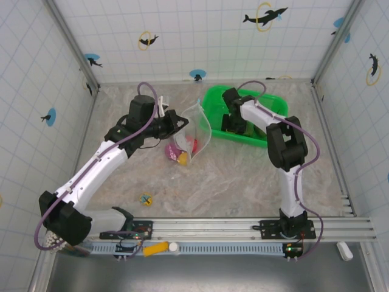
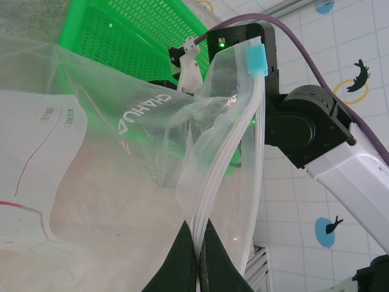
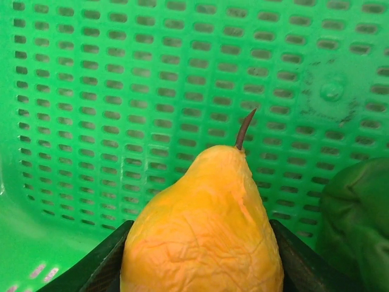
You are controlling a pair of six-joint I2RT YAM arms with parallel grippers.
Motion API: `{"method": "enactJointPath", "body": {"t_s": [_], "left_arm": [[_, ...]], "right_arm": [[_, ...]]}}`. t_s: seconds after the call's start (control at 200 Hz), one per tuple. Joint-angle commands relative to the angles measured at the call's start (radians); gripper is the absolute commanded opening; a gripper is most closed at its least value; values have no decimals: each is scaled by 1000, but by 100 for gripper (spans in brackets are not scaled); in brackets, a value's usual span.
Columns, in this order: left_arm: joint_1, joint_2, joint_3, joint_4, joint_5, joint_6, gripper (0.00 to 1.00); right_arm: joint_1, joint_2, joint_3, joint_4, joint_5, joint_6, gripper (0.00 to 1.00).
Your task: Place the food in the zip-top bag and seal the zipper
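Right wrist view: right gripper grips a yellow-orange toy pear inside the green plastic mesh basket. Left gripper is clamped on the zipper strip of the clear crinkly bag.

Green mesh basket on marbled table

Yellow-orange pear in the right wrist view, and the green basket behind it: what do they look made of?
The yellow-orange pear looks like soft, matte foam or rubbery plastic: its skin is finely wrinkled. The green mesh basket looks like rigid, slightly glossy moulded plastic, with a regular grid of slots.
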State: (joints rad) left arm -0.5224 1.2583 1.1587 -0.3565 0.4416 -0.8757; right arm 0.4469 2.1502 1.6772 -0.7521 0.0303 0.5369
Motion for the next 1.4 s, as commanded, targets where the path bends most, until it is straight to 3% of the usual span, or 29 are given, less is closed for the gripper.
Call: {"method": "enactJointPath", "body": {"t_s": [0.0,0.26,0.365,0.581,0.821,0.961,1.181,1.396], "left_arm": [[5,-16,10,7,-2,-22,0],[5,-20,57,-16,-13,-32,0],[5,-29,59,-18,-18,-42,0],[4,-48,50,-8,-19,-67,0],[5,-50,72,-1,-17,-98,0],[5,-35,95,-2,-11,-112,0],[4,-30,139,-21,-25,-117,0],[5,-35,137,-26,-24,-117,0]], "right_arm": [[-1,-78,26,7,41,-26,53],[-3,-261,19,22,100,-79,55],[1,-350,-5,51,69,-116,55],[29,-649,-224,324,-210,-141,56],[172,-867,-394,609,-447,-59,57],[282,-892,-423,657,-423,-40,57],[351,-862,-478,667,-293,-13,57],[401,-779,-374,431,8,-109,60]]}}
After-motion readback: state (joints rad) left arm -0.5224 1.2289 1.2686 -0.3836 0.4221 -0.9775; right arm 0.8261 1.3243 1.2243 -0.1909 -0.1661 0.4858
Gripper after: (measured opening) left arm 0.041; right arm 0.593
